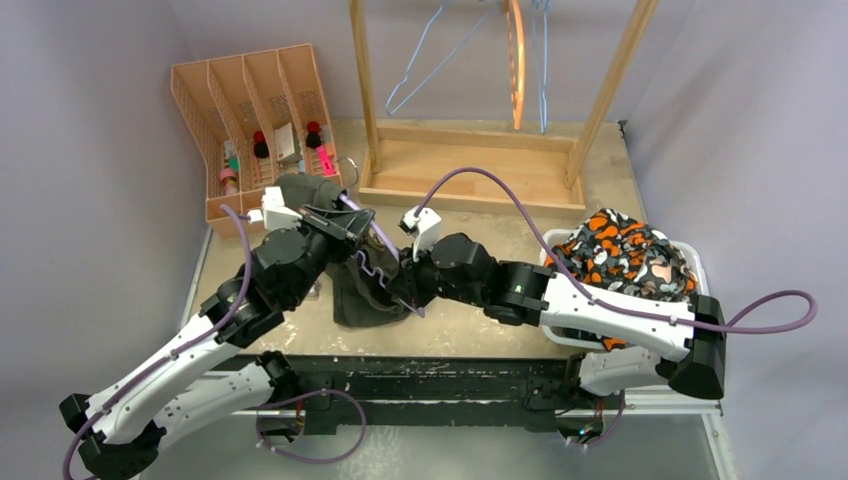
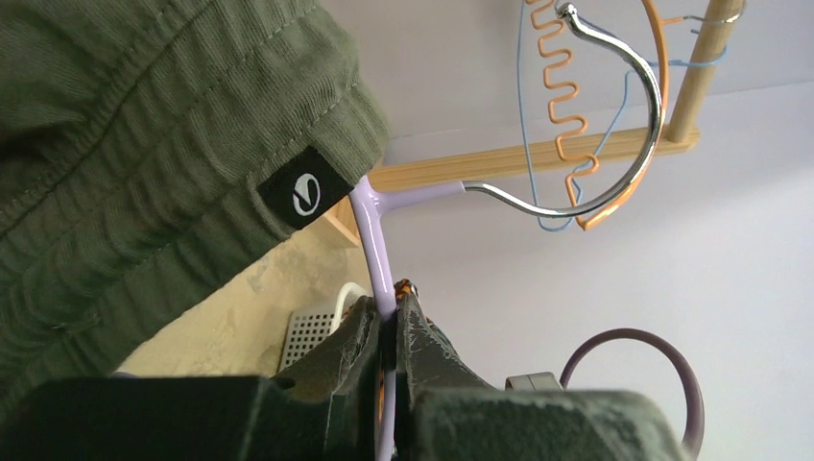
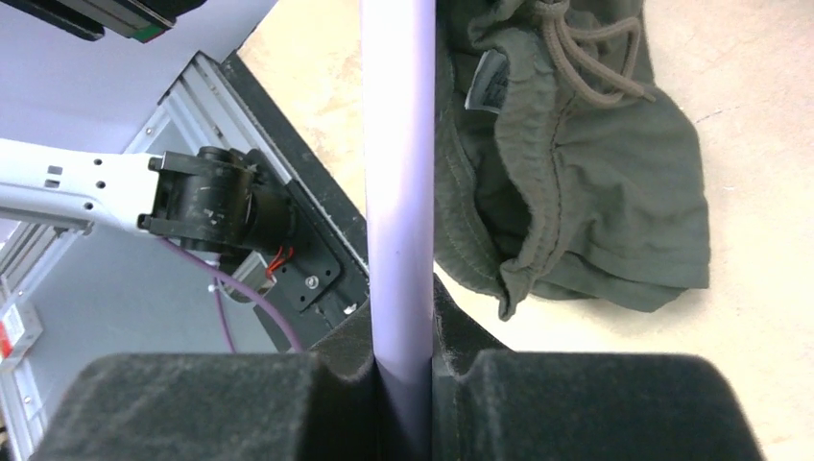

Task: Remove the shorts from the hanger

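Observation:
Both grippers hold a lilac hanger [image 1: 380,238] over the middle of the table. My left gripper [image 2: 392,312] is shut on its arm to one side of the metal hook [image 2: 624,144]. My right gripper [image 3: 401,327] is shut on the lilac bar [image 3: 398,192]. The olive green shorts [image 1: 365,295] with a drawstring hang from the hanger above the table beneath the arms. In the left wrist view olive fabric [image 2: 144,144] covers the hanger's far end. In the right wrist view the shorts [image 3: 586,192] hang beside the bar. Camouflage shorts [image 1: 625,255] fill a white basket [image 1: 692,256] at the right.
A wooden rack [image 1: 470,160] stands at the back with blue wire hangers [image 1: 420,60] and an orange hanger [image 1: 516,60] on it. A wooden organizer [image 1: 255,110] with small items stands at the back left. A black rail [image 1: 430,370] runs along the near edge.

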`<state>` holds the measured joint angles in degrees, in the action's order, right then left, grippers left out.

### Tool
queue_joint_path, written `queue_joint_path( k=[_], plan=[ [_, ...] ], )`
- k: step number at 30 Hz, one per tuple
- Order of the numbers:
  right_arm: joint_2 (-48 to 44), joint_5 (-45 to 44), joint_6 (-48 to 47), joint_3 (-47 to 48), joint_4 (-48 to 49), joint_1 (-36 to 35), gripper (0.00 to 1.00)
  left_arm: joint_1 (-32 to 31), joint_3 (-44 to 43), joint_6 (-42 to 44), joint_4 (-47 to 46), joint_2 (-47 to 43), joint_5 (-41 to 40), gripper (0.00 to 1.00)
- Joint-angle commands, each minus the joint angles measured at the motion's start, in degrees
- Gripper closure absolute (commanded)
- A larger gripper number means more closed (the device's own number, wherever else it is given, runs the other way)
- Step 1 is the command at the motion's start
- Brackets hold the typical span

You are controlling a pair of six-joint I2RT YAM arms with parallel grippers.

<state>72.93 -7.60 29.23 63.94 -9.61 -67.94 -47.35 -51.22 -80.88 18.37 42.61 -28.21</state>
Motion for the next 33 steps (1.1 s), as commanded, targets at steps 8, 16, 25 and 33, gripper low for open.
queue_joint_path(
  k=[8, 16, 25, 33],
  plan=[
    [-2.9, -4.2, 3.7, -0.5, 1.0, 0.0, 1.0, 0.3, -3.5, 3.9, -1.9, -1.3, -0.5, 0.8],
    [-6.6, -6.4, 6.3, -3.5, 1.2, 0.0, 1.0, 0.2, -8.6, 11.4, 14.1, -2.9, -1.4, 0.46],
    [-7.3, -5.3, 5.2, -4.7, 1.7, 0.0, 1.0, 0.2, -13.8, 21.1, 30.3, -2.9, -14.2, 0.34],
    [-8.5, -5.5, 5.8, -5.0, 0.1, 0.0, 1.0, 0.3, -23.8, 39.0, 32.3, 11.1, -6.7, 0.23]
  ],
)
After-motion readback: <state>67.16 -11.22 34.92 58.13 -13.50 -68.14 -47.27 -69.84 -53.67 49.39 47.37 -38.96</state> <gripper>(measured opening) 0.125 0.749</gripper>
